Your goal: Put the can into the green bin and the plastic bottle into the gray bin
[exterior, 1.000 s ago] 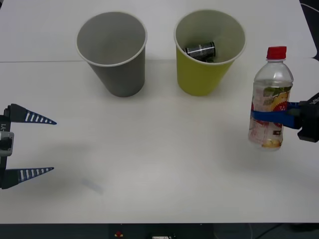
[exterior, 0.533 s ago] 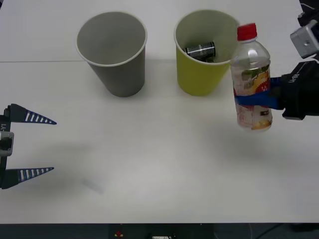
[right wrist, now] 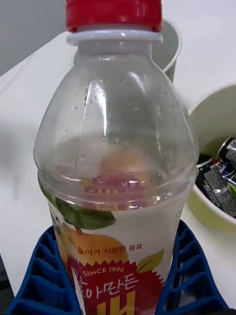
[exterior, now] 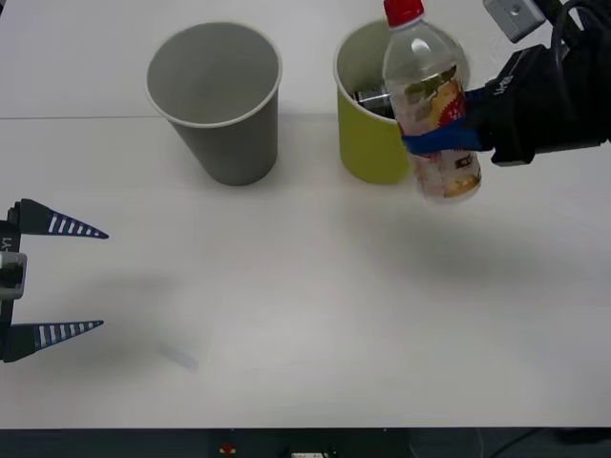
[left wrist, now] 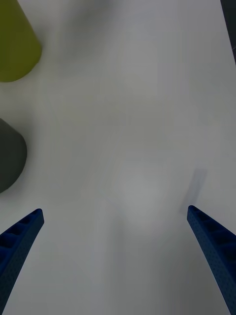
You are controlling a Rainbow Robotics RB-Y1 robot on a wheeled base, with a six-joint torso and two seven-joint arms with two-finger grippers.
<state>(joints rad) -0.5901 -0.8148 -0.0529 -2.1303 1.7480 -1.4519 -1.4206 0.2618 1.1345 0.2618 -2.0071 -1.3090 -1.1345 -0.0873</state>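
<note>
The plastic bottle (exterior: 434, 114), clear with a red cap and an orange-red label, hangs tilted in the air with my right gripper (exterior: 425, 143) shut around its label. It sits in front of the green bin's (exterior: 368, 143) right half. The dark can (exterior: 369, 96) lies inside the green bin, partly hidden by the bottle. The gray bin (exterior: 234, 148) stands upright to the left of the green one. In the right wrist view the bottle (right wrist: 118, 172) stands between the blue fingers (right wrist: 44, 275), with the can (right wrist: 219, 179) in the green bin (right wrist: 216, 103) beyond. My left gripper (exterior: 57, 281) is open at the table's left.
The white table (exterior: 305, 305) is bare between the bins and its front edge. The left wrist view shows the green bin (left wrist: 14, 44) and the gray bin (left wrist: 10, 157) beyond the open left gripper (left wrist: 114, 211).
My right gripper has lifted the bottle and carried it up and to the left, from the table's right side to in front of the green bin. The left arm has not moved.
</note>
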